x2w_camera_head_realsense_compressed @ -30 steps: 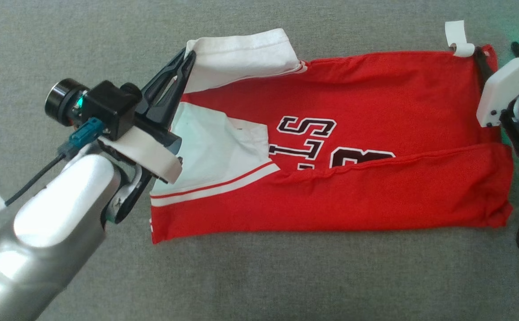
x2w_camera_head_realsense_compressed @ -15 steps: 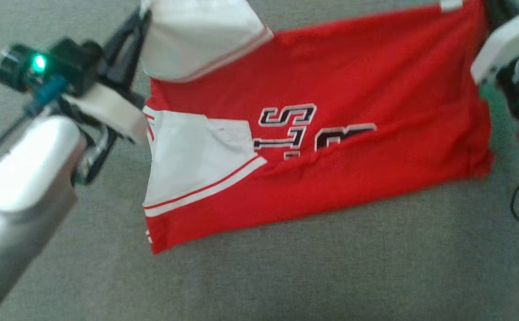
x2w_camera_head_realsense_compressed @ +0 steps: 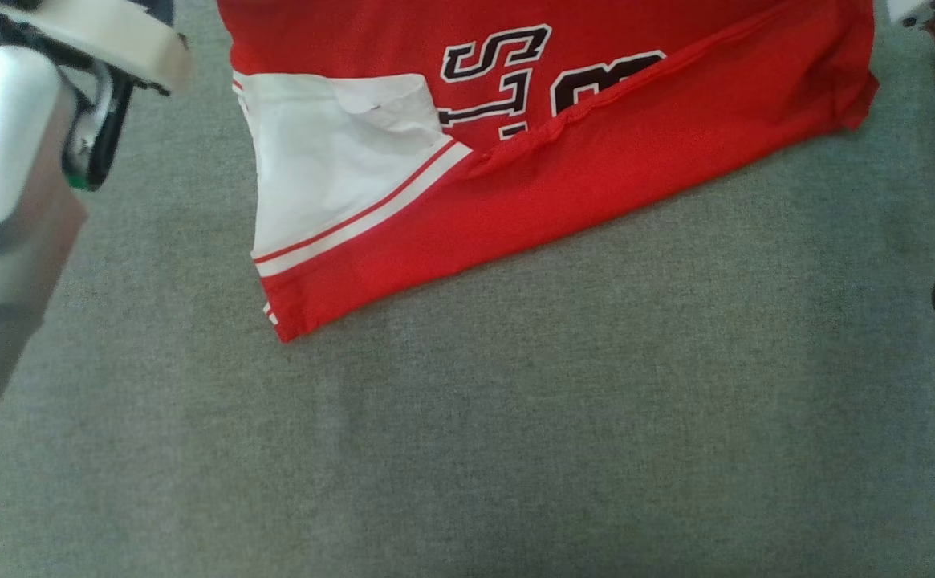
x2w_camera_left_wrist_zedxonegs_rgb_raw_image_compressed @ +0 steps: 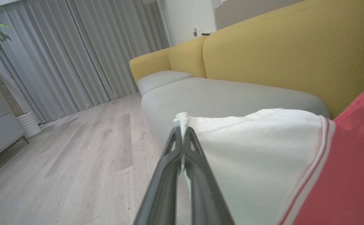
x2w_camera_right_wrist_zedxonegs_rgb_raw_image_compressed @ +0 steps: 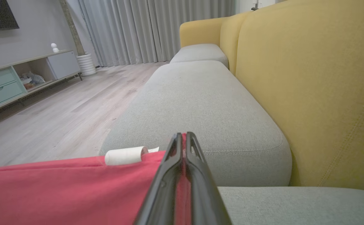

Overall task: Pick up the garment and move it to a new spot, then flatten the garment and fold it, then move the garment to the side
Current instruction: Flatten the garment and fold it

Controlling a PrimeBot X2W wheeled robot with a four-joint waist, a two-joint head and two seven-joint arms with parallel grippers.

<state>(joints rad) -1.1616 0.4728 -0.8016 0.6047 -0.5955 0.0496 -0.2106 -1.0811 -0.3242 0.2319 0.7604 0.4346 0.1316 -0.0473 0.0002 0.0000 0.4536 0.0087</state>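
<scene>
Cloth sits in both grips: our left gripper (x2w_camera_left_wrist_zedxonegs_rgb_raw_image_compressed: 183, 132) is pinched shut on the edge of the white sleeve (x2w_camera_left_wrist_zedxonegs_rgb_raw_image_compressed: 256, 150), and our right gripper (x2w_camera_right_wrist_zedxonegs_rgb_raw_image_compressed: 184, 137) is clamped on the red hem (x2w_camera_right_wrist_zedxonegs_rgb_raw_image_compressed: 75, 170), just beside a rolled white tag (x2w_camera_right_wrist_zedxonegs_rgb_raw_image_compressed: 124, 156). Between them the shirt (x2w_camera_head_realsense_compressed: 595, 160) stretches as a raised sheet above the grey seat cushion (x2w_camera_head_realsense_compressed: 595, 441), a long fold running across its lower part; we cannot tell whether its lower corner touches the seat. We judge it light, limp and quick to sag, so it wants two well-separated holds on hems or seams, where doubled cloth gives the grip more to bite. A pinch on a single layer could slip as the weight swings. Beyond rises the yellow backrest (x2w_camera_right_wrist_zedxonegs_rgb_raw_image_compressed: 310, 78).
</scene>
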